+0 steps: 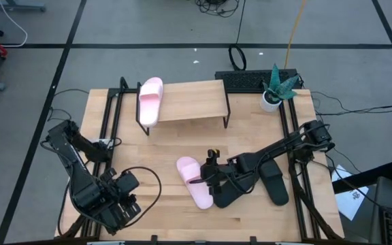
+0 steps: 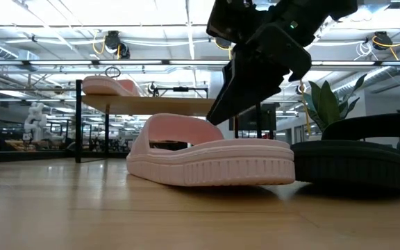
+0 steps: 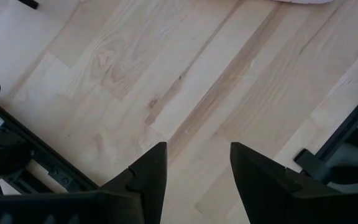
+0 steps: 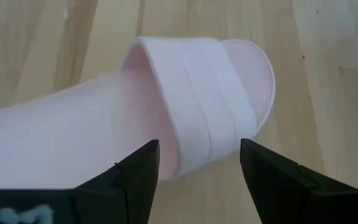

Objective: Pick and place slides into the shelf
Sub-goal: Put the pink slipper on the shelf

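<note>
Hovering my right pincer over the pink slide lying mid-desk toward the near edge, I hold its fingers apart, straddling the strap, not yet clamped. One pink slide already sits at the left end of the shelf. Two black slides wait beside me toward the right edge. My left pincer idles, spread, by the near left corner. One placed, three left, I judge.

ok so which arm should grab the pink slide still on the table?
Right. The right gripper hovers over the pink slide, jaws open astride its strap. The left gripper sits open over bare table at the near left corner, well away.
</note>
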Robot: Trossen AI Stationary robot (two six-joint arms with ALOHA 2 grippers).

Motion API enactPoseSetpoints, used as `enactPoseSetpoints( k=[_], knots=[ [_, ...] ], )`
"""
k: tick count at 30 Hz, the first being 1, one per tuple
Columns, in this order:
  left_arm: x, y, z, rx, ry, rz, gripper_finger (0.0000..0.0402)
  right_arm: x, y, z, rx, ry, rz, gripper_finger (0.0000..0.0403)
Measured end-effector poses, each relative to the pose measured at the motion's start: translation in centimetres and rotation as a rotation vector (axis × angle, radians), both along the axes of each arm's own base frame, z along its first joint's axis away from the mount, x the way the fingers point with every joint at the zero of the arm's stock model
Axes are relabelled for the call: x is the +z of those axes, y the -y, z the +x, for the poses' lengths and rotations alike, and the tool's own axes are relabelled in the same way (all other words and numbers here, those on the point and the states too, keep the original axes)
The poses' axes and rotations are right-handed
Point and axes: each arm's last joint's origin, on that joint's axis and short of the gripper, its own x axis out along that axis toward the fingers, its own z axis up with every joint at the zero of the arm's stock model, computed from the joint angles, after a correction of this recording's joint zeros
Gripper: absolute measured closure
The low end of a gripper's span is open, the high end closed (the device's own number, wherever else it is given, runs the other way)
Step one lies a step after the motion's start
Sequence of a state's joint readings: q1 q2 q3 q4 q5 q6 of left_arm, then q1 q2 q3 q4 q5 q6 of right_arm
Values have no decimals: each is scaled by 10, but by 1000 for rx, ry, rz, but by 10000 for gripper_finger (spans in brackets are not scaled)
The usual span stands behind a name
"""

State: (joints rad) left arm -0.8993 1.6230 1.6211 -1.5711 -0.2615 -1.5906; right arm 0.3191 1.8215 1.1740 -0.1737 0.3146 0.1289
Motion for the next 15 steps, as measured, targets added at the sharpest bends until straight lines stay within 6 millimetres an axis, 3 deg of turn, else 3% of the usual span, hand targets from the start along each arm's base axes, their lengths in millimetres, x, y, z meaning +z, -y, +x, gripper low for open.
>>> enactPoseSetpoints(
  k=[9, 15],
  knots=[
    [0, 0, 0, 4, 1, -1, 229, -15, -7, 9, 6, 32, 46, 188],
    [0, 0, 0, 8, 2, -2, 229, -16, -4, 9, -71, 51, -50, 189]
  ],
)
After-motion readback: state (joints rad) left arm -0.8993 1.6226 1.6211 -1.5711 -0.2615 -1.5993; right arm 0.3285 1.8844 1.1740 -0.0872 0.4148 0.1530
